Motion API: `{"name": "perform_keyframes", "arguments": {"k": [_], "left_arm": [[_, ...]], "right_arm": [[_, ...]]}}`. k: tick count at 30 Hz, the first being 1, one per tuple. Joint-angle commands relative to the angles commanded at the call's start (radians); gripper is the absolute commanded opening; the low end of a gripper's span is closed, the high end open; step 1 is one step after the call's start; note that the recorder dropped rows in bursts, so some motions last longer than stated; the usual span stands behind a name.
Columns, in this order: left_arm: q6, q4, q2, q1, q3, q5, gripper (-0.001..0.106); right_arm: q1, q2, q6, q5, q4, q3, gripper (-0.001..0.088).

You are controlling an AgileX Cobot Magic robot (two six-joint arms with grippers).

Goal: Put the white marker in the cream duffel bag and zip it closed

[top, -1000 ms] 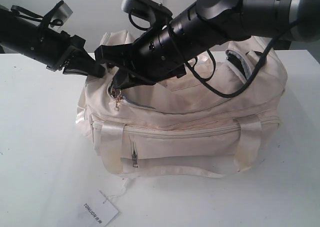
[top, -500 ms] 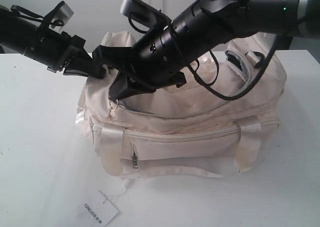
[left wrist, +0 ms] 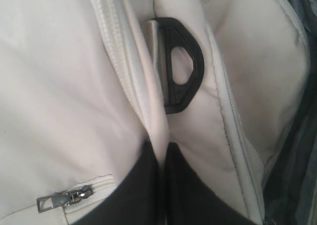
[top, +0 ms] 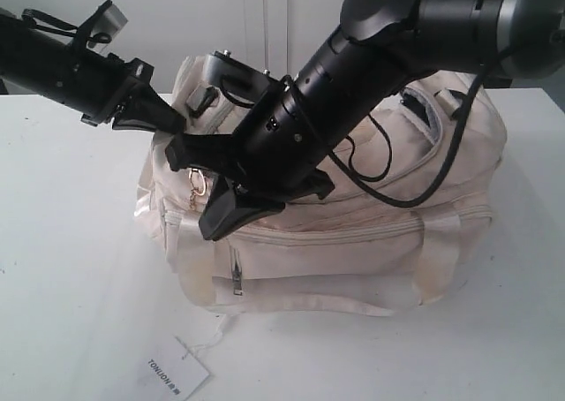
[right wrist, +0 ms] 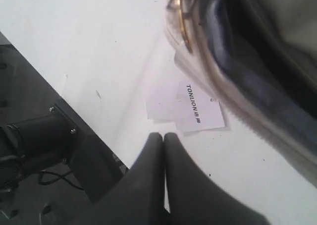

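One bag (top: 371, 242), one tag (top: 177, 376), two claws: left claw (top: 175, 123) pinches bag fabric, right claw (top: 212, 229) is closed, empty. White bench (top: 71, 286), pale wall (top: 177, 21).

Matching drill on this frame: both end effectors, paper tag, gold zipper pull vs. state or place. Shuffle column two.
1 left end effector
2 right end effector
3 paper tag
4 gold zipper pull

A lies on the table
B shut on a fold of the cream duffel bag
C hangs at the bag's end
D shut, holding nothing

Pairs: 1-B, 2-D, 3-A, 4-C
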Motion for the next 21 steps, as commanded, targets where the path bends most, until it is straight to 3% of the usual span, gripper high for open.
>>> {"name": "perform_keyframes", "arguments": {"k": [7, 12, 17, 21], "left_arm": [[0.0, 0.005, 0.0, 0.0, 0.0, 0.004, 0.0], [0.0, 0.005, 0.0, 0.0, 0.0, 0.004, 0.0], [0.0, 0.005, 0.0, 0.0, 0.0, 0.004, 0.0], [0.0, 0.005, 0.0, 0.0, 0.0, 0.004, 0.0]], "right_arm": [[0.0, -0.019, 0.014, -0.174, 0.001, 0.0, 0.0016], [0.0, 0.003, 0.024, -0.204, 0.001, 0.0, 0.028], [0.0, 0.012, 0.024, -0.271, 0.001, 0.0, 0.0364], [0.0, 0.021, 0.024, -0.301, 0.001, 0.0, 0.0369]]}}
